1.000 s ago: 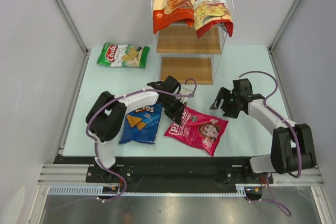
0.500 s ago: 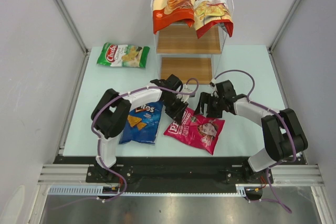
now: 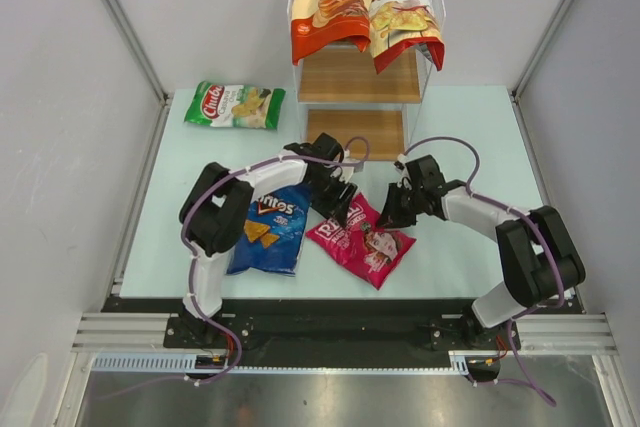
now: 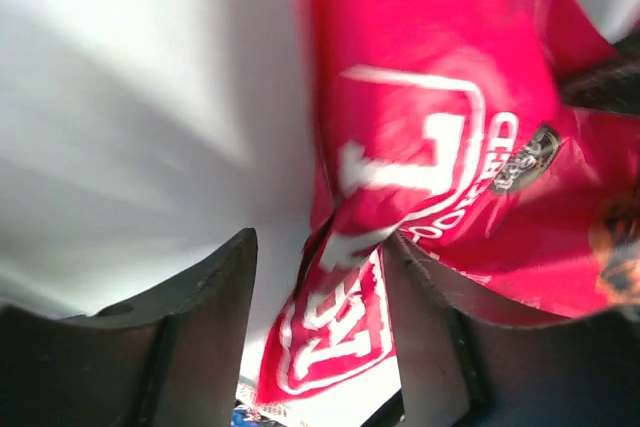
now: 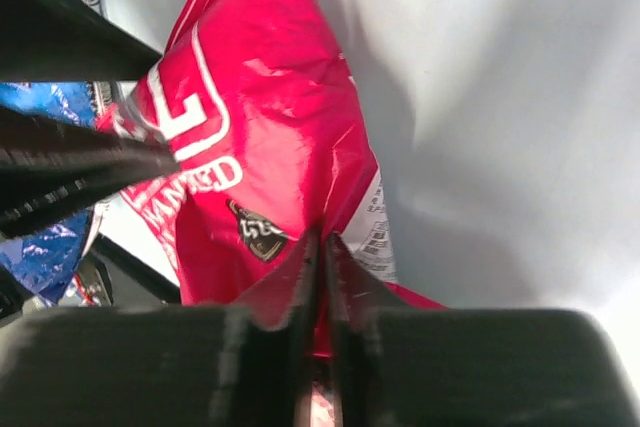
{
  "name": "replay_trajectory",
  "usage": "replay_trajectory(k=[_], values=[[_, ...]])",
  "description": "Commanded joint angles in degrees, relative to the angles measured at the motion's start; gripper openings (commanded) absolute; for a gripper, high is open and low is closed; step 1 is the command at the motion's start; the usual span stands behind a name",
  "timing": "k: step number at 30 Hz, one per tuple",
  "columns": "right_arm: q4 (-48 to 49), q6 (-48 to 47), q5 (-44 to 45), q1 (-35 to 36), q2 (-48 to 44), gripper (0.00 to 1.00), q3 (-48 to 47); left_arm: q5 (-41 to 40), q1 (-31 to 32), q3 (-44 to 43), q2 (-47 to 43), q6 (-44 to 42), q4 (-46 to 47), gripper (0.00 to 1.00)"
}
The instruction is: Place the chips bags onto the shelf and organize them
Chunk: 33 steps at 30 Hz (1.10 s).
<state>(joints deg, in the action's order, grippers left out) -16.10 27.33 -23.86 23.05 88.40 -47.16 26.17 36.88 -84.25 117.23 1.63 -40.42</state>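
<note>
Five chip bags show from above. Two sit on the top step of the shelf point(image 3: 355, 77): the orange-and-cream bag point(image 3: 325, 2) on the left and the red bag point(image 3: 405, 17) just beside it, both hanging over the front edge. The other three lie on the table point(image 3: 470, 117). The green bag point(image 3: 235, 105) lies at the back left, well apart from your arms. The blue bag point(image 3: 268, 232) lies flat near the front, with the pink bag point(image 3: 362, 239) just beside it on the right. Both grippers are at the pink bag: the left gripper point(image 3: 340, 209) midway along its back-left side and the right gripper point(image 3: 392, 212) midway along its back-right side.

From the left wrist, the picture is blurry. Your left gripper's fingers point(image 4: 200, 327) stand apart. A folded edge of the pink bag with white letters sits between them, close to the right-hand finger. You cannot tell if it touches.

From the right wrist, your right gripper's fingers point(image 5: 350, 292) are pressed together and pinch the pink bag's edge. The bag stretches away from them over the pale table. The left gripper's dark fingers reach in from the left at the bag's far side. A bit of the blue bag shows behind them.
</note>
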Motion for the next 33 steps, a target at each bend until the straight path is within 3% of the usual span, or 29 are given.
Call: replay_trajectory(k=[1, 5, 13, 20, 22, 25, 26, 27, 33], values=[[-3.31, 4.65, 4.16, -0.37, -3.76, 0.00, -1.62, -4.19, -2.25, -2.85, -2.09, 5.57, 5.00, 0.59], [-7.01, 7.81, 11.63, -1.60, -7.44, 0.00, -1.54, -3.77, -4.88, -1.63, -4.90, 9.79, 5.79, 0.63], [-12.02, 11.69, 22.09, -4.59, -12.72, 0.00, -1.62, 4.05, -5.86, 9.70, -11.58, 21.91, 14.30, 0.64], [-12.47, 17.57, 23.59, -5.29, -13.43, 0.00, -0.31, 8.81, -4.37, 13.67, -12.11, 27.72, 19.33, 0.66], [-11.77, 20.12, 23.77, -5.21, -13.43, 0.00, 0.13, 9.50, -3.49, 14.28, -11.94, 29.30, 20.82, 0.74], [-11.41, 22.58, 23.77, -5.03, -13.26, 0.00, 0.31, 10.82, -2.87, 16.74, -11.24, 33.17, 24.51, 0.76], [-11.15, 23.02, 23.77, -5.03, -13.17, 0.00, 0.31, 10.92, -2.61, 17.53, -11.15, 34.39, 25.56, 0.84], [-10.80, 23.29, 23.77, -5.03, -12.99, 0.00, 0.31, 11.09, -2.43, 18.67, -10.97, 36.06, 26.79, 0.85], [-10.71, 25.75, 23.77, -5.12, -12.02, 0.00, 0.40, 10.30, -0.67, 20.17, -11.32, 37.21, 26.01, 0.86]])
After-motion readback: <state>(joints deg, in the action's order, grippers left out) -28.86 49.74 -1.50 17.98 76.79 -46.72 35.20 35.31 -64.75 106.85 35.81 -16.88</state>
